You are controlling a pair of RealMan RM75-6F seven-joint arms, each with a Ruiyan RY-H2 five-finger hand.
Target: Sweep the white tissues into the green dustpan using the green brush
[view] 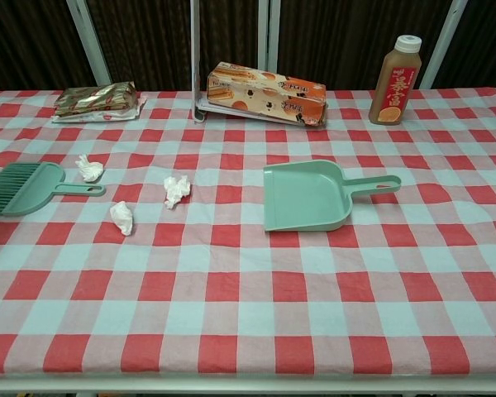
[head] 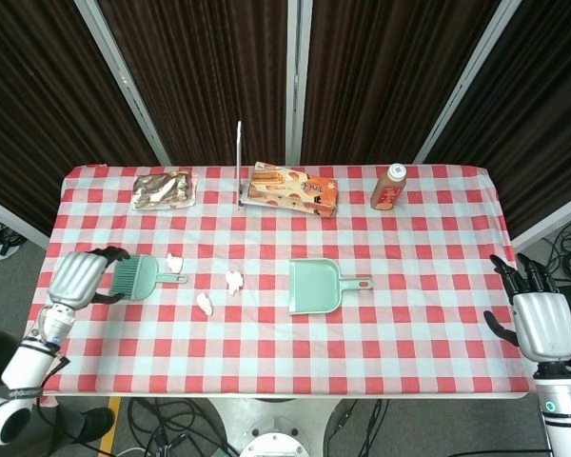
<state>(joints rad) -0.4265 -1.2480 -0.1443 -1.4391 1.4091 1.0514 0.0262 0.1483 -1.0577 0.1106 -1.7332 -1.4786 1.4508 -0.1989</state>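
Nothing swept yet. Left hand [head: 76, 276] over the table's left edge, just beside the bristle end of the brush [head: 133, 277], fingers curled toward it but not visibly closed on anything; contact impossible to confirm from the head view, and the chest view misses all but a fingertip of the hand. Right hand [head: 537, 324] off the table's right side, fingers spread, holding nothing.

Brush flat on the table [view: 248, 331], handle pointing right toward the tissues. One tissue [view: 89, 168] touching or almost touching that handle, two more [view: 176, 189] [view: 121, 217] between brush and dustpan [view: 306, 197]. Dustpan near centre, mouth facing left, handle to the right, well apart from the right hand.

Risks from here:
- Grabbing at the bristle end rather than the handle: poor grip, brush likely to twist or slip during the sweep.
- Nudging the brush while closing in: handle could flick the nearest tissue away or push the brush off the table edge.
- Sweeping with the dustpan unheld: light pan likely to slide, tissues pushed past it.
- Crumpled tissues light enough to roll sideways off the bristles.
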